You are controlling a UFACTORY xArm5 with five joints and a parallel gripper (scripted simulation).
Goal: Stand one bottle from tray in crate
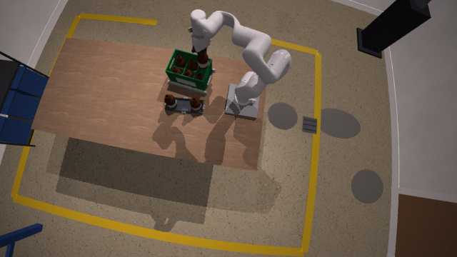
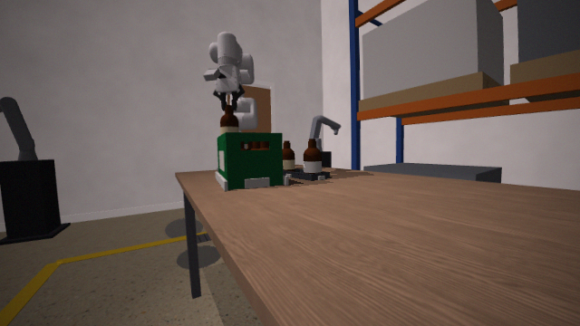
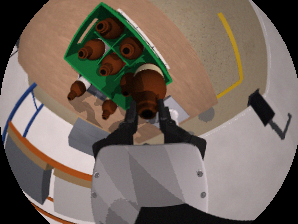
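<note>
White arm arched high, wrist pointing down, tool [image 1: 199, 51] [image 2: 229, 108] [image 3: 147, 106] partly closed, gripping.

grey boxes [image 2: 421, 50] sitting on a blue-and-orange metal rack [image 2: 354, 81], blue bins [image 1: 25, 111] standing beyond the table's end, yellow tape [image 1: 313, 153] [image 2: 122, 248] [image 3: 235, 60] running along the speckled floor [image 1: 339, 214] [image 2: 136, 285]
</note>
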